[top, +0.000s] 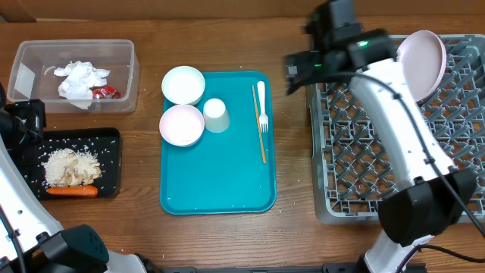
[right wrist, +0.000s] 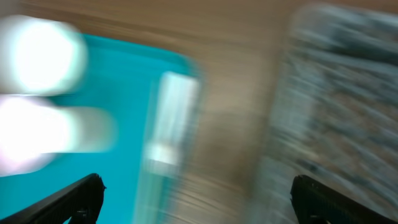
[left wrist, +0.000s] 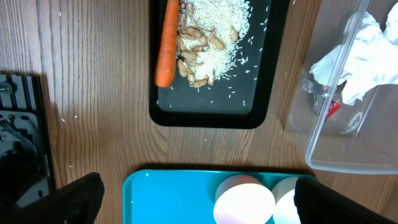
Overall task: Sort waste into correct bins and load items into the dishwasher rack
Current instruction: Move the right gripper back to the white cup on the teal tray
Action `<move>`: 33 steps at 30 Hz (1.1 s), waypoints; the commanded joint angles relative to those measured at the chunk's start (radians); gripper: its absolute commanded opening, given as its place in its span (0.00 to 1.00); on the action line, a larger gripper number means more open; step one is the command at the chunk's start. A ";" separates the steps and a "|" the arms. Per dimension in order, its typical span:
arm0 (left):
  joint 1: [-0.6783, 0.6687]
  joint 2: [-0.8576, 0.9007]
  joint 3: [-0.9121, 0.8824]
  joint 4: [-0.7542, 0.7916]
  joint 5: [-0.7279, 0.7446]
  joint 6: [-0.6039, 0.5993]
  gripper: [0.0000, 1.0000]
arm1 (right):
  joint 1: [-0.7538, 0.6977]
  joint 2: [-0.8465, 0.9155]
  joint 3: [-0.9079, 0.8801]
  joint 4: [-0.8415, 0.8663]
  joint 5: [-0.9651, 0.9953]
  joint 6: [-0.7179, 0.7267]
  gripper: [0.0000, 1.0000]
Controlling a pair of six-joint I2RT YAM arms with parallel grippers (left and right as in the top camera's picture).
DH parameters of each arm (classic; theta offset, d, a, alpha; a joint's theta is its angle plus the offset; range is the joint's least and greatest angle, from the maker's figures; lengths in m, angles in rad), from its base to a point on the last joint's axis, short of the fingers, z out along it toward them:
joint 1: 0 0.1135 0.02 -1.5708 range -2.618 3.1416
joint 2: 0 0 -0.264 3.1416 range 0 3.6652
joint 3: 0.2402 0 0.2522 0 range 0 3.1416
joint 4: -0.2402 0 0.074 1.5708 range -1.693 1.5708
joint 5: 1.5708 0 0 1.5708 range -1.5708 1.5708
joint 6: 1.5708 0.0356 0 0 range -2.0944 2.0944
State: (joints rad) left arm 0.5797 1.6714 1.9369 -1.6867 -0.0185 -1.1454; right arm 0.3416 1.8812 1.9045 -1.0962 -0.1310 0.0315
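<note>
Overhead, white fork [top: 262, 105] lies on teal tray [top: 220, 174] beside right claw [top: 293, 72].

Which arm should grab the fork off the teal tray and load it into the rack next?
Right. The right gripper hangs open between the teal tray and the dishwasher rack, near the fork. The left gripper is far off, by the black tray.

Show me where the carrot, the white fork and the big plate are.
carrot [top: 72, 192]: overhead view, middle of its orange body.
white fork [top: 262, 103]: overhead view, on its handle.
big plate [top: 423, 64]: overhead view, centre of its face.
</note>
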 commanded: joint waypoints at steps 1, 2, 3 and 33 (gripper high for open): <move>0.001 0.000 0.002 -0.003 -0.008 0.012 1.00 | 0.099 0.002 -0.024 0.111 -0.280 0.097 1.00; 0.001 0.000 0.002 -0.003 -0.008 0.012 1.00 | 0.137 0.012 -0.045 0.168 -0.254 0.142 1.00; 0.001 0.000 0.002 -0.003 -0.008 0.012 1.00 | 0.169 0.030 -0.054 0.201 -0.226 0.167 1.00; 0.001 0.000 0.002 -0.003 -0.008 0.012 1.00 | 0.359 0.363 -0.051 0.332 0.156 0.325 0.90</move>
State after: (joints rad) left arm 0.5797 1.6714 1.9369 -1.6867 -0.0185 -1.1454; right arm 0.6945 2.2513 1.8484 -0.7677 -0.0166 0.3508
